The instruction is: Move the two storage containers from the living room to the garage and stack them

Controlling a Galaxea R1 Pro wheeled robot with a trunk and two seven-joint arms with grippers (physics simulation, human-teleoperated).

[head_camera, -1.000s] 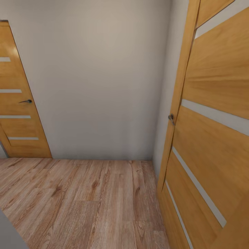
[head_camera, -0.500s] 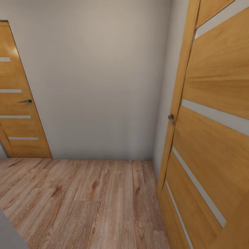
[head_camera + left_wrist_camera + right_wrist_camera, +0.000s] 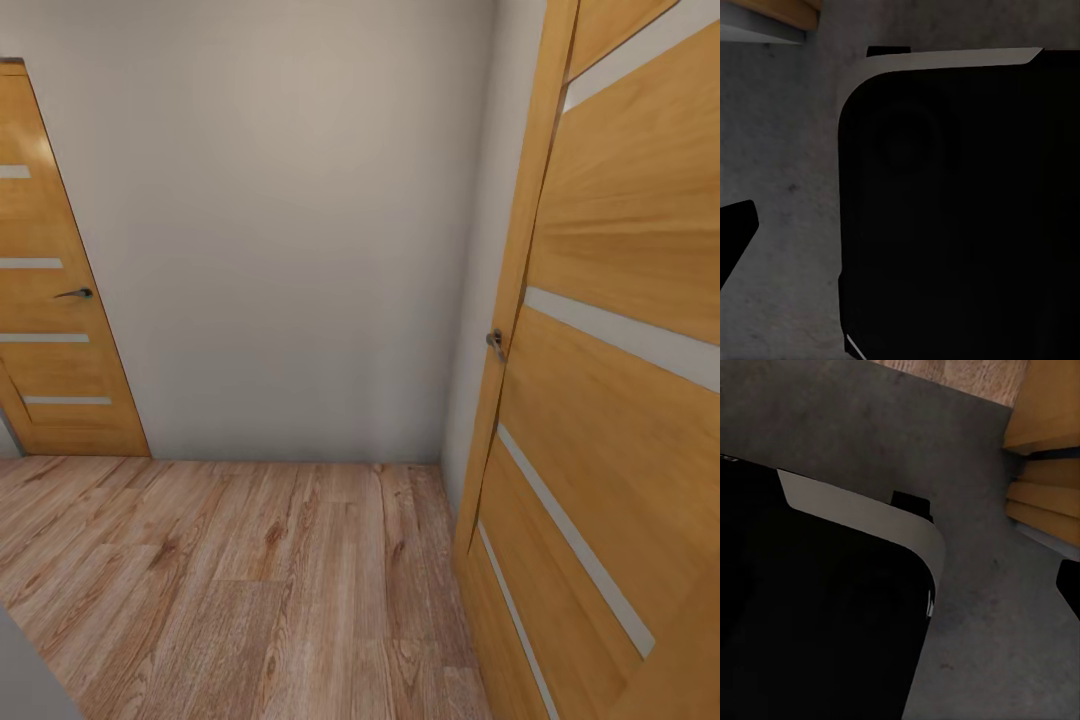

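in transit. head view: grey wall (image 3: 290,230), wood plank floor (image 3: 250,580), 1 honey-wood door (image 3: 50,300) at left, 1 close door (image 3: 620,400) at right. wrist views look down past the robot's dark base (image 3: 960,210) onto grey concrete floor (image 3: 1005,607). containers not in sight, so i can't judge bearing, long axis or nearer arm. end effector state: cannot tell, either arm.

My head camera faces a wall corner (image 3: 300,230) between two doors; both wrist cameras look down, close over my dark base (image 3: 960,225) and concrete floor (image 3: 1005,607).
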